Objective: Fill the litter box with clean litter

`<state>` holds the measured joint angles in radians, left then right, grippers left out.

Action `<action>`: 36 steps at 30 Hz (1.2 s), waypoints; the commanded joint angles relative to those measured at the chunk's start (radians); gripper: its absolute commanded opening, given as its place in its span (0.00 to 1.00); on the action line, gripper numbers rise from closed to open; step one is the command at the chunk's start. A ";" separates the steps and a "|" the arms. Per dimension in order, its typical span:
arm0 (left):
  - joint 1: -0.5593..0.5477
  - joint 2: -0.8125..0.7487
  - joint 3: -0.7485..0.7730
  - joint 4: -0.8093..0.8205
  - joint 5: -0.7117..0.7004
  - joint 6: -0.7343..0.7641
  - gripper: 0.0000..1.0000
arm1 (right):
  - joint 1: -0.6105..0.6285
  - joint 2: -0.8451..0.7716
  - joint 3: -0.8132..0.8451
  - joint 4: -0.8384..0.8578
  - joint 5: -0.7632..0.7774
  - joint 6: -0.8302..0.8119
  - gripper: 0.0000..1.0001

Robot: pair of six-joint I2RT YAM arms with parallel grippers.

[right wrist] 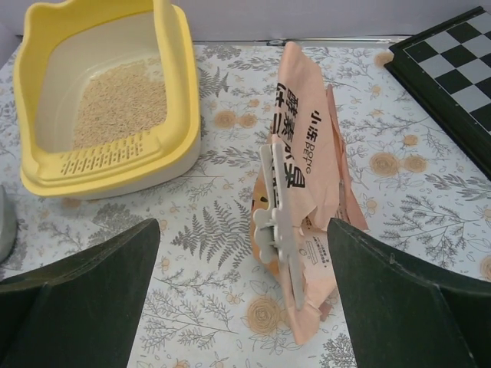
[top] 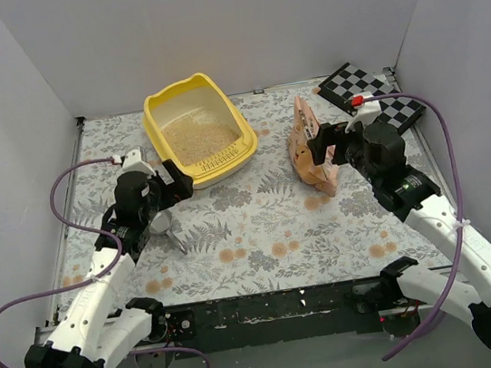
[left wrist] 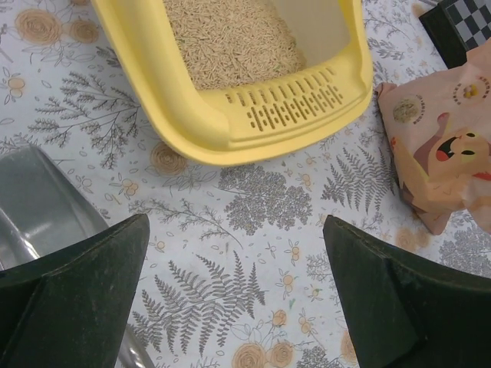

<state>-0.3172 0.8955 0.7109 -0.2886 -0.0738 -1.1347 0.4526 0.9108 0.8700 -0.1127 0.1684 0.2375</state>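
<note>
I see both end effectors spread fully wide, holding nothing. The left end effector [left wrist: 234, 261] hangs over bare desk [top: 262, 236] just short of the litter box [top: 158, 114], beside the scoop [left wrist: 38, 207]. The litter [top: 198, 138] lies inside the box. The right end effector [right wrist: 245, 284] faces the upright bag [right wrist: 307, 153] without touching it. The board [top: 370, 93] sits at the far right edge.

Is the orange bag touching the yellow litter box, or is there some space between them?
Apart. The right wrist view shows a wide strip of flowered tablecloth between the litter box and the bag. The top view shows the same gap.
</note>
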 commanded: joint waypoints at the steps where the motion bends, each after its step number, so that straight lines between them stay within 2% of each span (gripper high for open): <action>1: 0.001 0.071 0.128 0.022 0.011 0.026 0.98 | 0.000 0.020 0.059 -0.017 0.063 -0.072 0.97; 3: 0.001 0.135 0.177 -0.006 -0.012 0.038 0.98 | 0.000 0.049 0.095 -0.085 0.037 -0.121 0.96; 6: 0.001 0.177 0.182 0.008 -0.040 0.044 0.98 | 0.000 0.103 0.156 -0.174 0.084 -0.164 0.92; 11: 0.001 0.131 0.095 0.091 -0.017 0.058 0.98 | 0.000 0.148 0.198 -0.208 0.008 -0.207 0.89; 19: 0.000 0.063 0.044 0.111 0.037 0.039 0.98 | 0.004 0.273 0.256 -0.271 -0.027 -0.195 0.85; 30: 0.001 0.069 0.055 0.098 0.074 0.026 0.98 | 0.024 0.382 0.274 -0.282 0.032 -0.172 0.79; 36: 0.001 0.063 0.056 0.097 0.074 0.027 0.98 | 0.052 0.416 0.277 -0.285 0.121 -0.162 0.72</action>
<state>-0.3172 0.9806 0.7654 -0.1986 -0.0097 -1.1080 0.4858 1.3155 1.0996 -0.4026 0.2104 0.0628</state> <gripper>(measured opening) 0.981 0.733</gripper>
